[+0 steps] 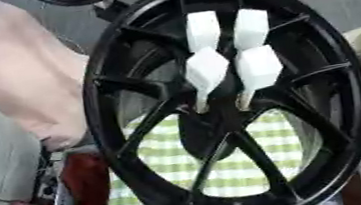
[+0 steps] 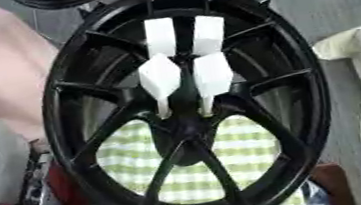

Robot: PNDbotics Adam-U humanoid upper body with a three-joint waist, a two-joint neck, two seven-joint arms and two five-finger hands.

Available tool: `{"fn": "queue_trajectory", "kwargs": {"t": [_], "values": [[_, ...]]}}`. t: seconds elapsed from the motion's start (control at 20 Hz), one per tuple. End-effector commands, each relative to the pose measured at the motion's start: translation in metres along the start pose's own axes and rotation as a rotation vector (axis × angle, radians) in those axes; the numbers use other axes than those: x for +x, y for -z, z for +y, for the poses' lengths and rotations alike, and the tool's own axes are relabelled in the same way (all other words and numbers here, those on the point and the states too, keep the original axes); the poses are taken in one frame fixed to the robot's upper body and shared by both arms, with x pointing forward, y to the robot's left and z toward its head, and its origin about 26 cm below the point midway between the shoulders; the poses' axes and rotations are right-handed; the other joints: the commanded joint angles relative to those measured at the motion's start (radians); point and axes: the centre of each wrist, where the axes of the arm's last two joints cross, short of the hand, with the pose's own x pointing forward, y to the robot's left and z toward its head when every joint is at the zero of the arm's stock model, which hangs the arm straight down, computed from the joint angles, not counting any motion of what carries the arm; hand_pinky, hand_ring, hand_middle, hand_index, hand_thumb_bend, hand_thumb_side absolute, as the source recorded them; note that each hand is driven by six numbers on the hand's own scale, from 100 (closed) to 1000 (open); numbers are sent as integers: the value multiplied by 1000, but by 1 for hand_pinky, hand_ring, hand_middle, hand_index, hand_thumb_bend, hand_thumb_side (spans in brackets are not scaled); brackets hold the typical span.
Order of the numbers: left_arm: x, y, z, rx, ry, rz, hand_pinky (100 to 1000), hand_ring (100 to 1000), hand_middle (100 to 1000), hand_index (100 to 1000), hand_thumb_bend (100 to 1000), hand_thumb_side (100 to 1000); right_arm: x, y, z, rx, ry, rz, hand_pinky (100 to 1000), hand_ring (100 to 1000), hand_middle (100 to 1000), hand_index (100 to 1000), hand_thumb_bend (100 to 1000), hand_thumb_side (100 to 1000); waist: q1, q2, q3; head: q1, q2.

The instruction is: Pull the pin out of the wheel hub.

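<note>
Lying flat and filling the view: black wheel hub, on a checked cloth. Sitting at its centre, apparently not yet pulled: four white pieces, the lower two tapering toward the middle; being hard to tell which is the pin. Showing neither robot hand, so leaving their fingers unknowable and the pulling seemingly all ahead. Reaching to the rim's left edge: a person's arm, with contact hidden behind the rim.
</note>
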Motion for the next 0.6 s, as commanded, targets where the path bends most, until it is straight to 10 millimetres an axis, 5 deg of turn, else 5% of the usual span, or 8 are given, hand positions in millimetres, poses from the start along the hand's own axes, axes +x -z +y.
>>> {"fn": "queue_trajectory", "kwargs": {"t": [0.05,0.6], "values": [[7,3,2,-27,21,-18,985,717,651,857,100,768,-6,7,-6,-13,22,16,853,796,692,738,100,259,2,-22,2,-8,6],[6,3,1,-33,19,-12,986,717,651,857,100,770,-23,65,-10,7,102,-13,858,794,685,733,100,321,2,-22,15,-18,6]]}}
